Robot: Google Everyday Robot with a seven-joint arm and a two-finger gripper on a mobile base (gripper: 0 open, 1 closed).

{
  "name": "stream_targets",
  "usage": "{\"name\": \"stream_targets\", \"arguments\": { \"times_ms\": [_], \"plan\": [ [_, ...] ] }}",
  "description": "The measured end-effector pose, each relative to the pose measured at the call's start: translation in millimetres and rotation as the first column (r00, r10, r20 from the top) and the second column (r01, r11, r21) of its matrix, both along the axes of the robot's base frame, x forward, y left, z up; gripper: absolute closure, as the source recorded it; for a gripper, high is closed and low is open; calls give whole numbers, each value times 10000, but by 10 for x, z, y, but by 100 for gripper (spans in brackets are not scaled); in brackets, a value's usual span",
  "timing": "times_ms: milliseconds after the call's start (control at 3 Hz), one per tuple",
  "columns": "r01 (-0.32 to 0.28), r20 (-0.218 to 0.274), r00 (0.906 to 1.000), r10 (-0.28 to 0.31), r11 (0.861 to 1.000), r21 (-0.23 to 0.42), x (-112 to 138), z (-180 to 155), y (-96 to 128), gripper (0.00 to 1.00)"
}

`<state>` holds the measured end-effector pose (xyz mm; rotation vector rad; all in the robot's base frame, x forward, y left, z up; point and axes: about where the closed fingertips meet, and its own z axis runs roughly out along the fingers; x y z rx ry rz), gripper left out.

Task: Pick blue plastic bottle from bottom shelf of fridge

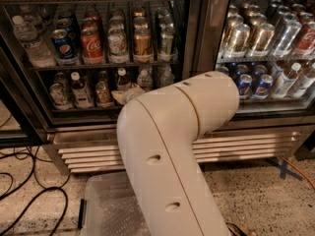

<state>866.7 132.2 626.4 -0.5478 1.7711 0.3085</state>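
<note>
The fridge (194,33) stands in front of me, its left compartment open to view. The bottom shelf (83,110) holds several small bottles and cans. The blue plastic bottle (123,80), with a white cap and dark contents, stands near the shelf's middle. My gripper (121,96) shows only as a beige tip at the shelf's front, just below and in front of this bottle. My cream arm (167,146) hides the rest of it. A similar white-capped bottle (78,89) stands further left.
Soda cans (91,44) and a water bottle (30,41) fill the shelf above. The right compartment holds cans (256,36) behind glass. The louvred steel base panel (88,154) runs below. Black cables (22,193) lie on the floor at left. A clear plastic bin (106,205) sits below my arm.
</note>
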Motion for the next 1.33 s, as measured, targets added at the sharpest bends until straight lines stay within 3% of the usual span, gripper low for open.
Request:
{"name": "stream_targets", "arguments": {
  "times_ms": [667, 1333],
  "plan": [
    [149, -56, 9999, -149, 9999, -2, 213, -32, -44, 31],
    [159, 99, 9998, -158, 9999, -33, 170, -16, -24, 73]
  ]
}}
